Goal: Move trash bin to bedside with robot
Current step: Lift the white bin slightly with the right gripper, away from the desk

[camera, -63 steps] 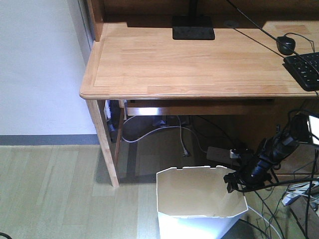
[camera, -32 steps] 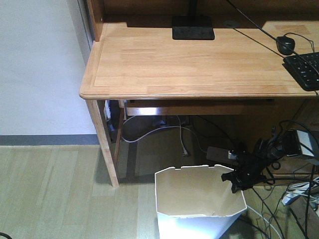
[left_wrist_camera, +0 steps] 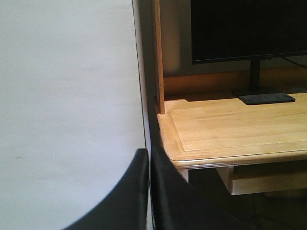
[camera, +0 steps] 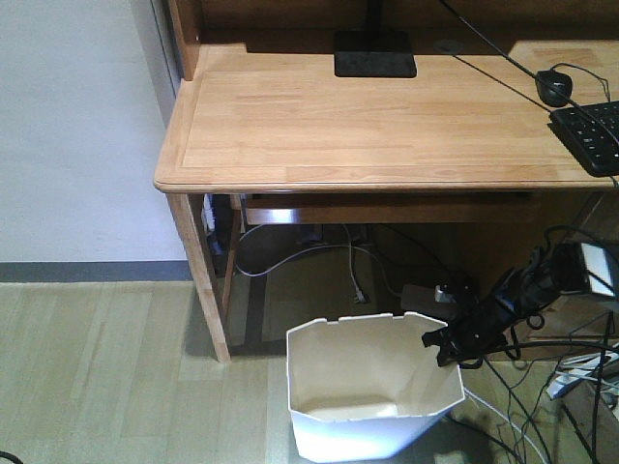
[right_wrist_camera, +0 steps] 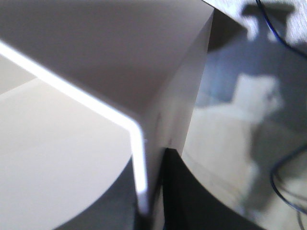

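One white trash bin (camera: 372,430) on the floor (camera: 97,367) near the wooden desk (camera: 368,126), right gripper (camera: 442,344) pinching its right rim, left gripper (left_wrist_camera: 149,160) pressed together by the white wall (left_wrist_camera: 67,96).

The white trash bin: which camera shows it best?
The exterior front-facing view: it shows almost the whole trash bin on the floor by the desk, open top included. The right wrist view shows only a blurred stretch of its rim between the jaws. The left wrist view shows none of it.
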Available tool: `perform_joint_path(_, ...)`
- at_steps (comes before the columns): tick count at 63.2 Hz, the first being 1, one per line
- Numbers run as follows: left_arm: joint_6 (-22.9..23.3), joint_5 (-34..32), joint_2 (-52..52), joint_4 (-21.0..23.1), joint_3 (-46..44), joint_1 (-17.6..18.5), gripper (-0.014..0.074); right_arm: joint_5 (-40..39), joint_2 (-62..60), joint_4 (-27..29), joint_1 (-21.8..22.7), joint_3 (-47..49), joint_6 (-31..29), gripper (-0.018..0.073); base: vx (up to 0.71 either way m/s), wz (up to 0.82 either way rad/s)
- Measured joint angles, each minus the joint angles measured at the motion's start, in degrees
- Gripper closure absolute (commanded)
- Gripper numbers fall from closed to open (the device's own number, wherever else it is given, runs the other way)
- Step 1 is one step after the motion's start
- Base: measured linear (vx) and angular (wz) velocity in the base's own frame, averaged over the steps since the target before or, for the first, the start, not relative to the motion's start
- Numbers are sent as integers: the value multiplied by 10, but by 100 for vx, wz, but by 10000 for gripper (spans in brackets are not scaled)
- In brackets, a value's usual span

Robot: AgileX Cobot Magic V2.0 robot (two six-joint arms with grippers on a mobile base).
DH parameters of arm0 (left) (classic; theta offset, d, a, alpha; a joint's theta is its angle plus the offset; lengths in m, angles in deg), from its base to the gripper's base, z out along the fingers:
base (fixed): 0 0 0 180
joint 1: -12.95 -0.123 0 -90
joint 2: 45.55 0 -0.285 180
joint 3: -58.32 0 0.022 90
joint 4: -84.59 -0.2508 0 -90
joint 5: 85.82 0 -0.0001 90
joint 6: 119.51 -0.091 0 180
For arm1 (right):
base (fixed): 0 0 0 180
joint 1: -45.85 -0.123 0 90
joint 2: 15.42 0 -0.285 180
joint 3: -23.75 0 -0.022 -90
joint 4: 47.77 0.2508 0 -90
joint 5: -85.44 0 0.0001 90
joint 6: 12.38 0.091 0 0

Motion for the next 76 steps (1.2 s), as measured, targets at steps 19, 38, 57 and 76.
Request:
perform_joint_path(19, 0, 0, 0, 0, 0, 0, 603, 24, -133, 207, 50, -154, -224, 563, 0, 0)
perform_joint_path(38, 0, 0, 0, 0, 0, 0, 603, 76, -246, 206, 96, -271, -296, 563, 0, 0)
perform_joint_path(57, 0, 0, 0, 0, 0, 0, 603, 104, -257, 171, 100, -282, -299, 563, 0, 0)
perform_joint_path(76, 0, 0, 0, 0, 0, 0, 603, 104, -261, 178, 100, -282, -298, 563, 0, 0)
